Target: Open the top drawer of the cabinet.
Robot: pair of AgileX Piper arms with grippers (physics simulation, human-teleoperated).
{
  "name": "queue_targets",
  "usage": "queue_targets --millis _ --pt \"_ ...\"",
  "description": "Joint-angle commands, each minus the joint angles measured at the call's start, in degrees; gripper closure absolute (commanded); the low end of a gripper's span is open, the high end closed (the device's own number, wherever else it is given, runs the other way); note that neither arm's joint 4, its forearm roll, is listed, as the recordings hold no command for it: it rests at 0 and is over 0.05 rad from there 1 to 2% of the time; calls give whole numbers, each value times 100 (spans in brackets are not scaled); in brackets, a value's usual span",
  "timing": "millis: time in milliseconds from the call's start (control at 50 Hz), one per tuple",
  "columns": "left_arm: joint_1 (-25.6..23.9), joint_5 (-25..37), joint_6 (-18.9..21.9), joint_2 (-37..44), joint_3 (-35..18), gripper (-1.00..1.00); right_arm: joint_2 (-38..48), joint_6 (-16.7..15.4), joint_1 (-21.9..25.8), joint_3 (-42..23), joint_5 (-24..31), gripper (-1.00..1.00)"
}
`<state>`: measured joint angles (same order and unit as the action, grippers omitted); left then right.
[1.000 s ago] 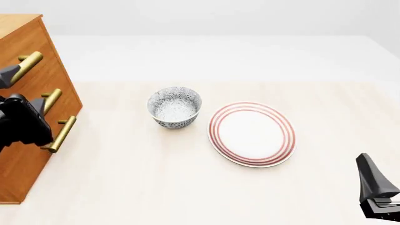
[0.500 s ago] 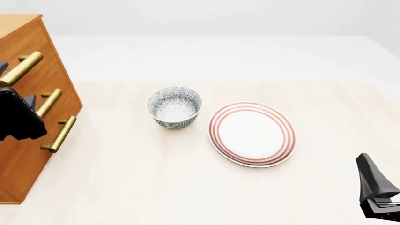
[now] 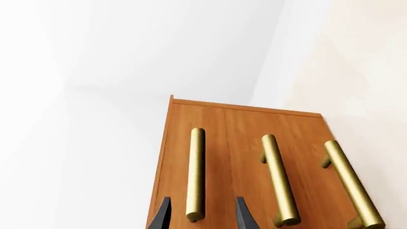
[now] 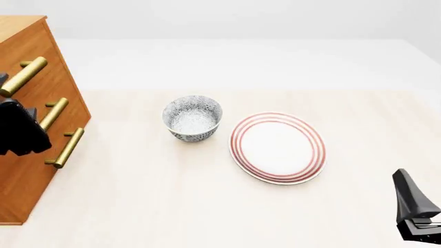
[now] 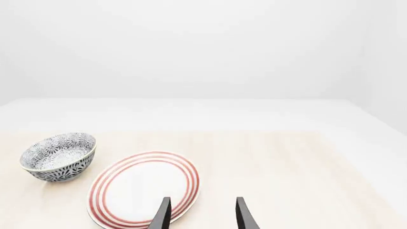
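The cabinet (image 4: 20, 32) stands at the table's left edge, orange-brown wood with three brass bar handles. The top drawer (image 4: 52, 66) sits flush with the front, its handle (image 4: 26, 74) the highest. My left gripper (image 4: 7, 88) is at that handle's near end. In the left wrist view the left gripper (image 3: 201, 214) is open, one dark finger on each side of the top handle (image 3: 196, 171); I cannot tell if they touch it. My right gripper (image 4: 415, 214) is open and empty at the front right.
A patterned grey bowl (image 4: 193, 118) and a white plate with red rings (image 4: 278, 147) sit mid-table. Both show in the right wrist view, the bowl (image 5: 58, 156) beyond and the plate (image 5: 143, 188) near my right gripper (image 5: 201, 214). The two lower handles (image 4: 53, 112) (image 4: 67, 147) stick out.
My left arm has shifted a little to the left along the cabinet front, mostly in the first half second. The drawers, bowl, plate and right arm have not moved.
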<state>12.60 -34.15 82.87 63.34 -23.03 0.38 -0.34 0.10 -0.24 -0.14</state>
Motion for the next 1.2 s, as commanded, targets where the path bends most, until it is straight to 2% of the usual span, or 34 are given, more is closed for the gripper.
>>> queue_targets --millis 20,460,480,900,1200 --pt "82 -69 25 174 -65 -100 0 0 0 0 0 -100" --pt "253 -91 -11 343 -128 -100 0 1 2 0 0 -100" --pt "271 -106 -9 351 -127 100 0 -1 1 0 0 -100" --pt "320 -210 210 337 65 100 0 0 0 0 0 -100" --pt "158 -20 307 107 73 100 0 -1 0 0 0 -100"
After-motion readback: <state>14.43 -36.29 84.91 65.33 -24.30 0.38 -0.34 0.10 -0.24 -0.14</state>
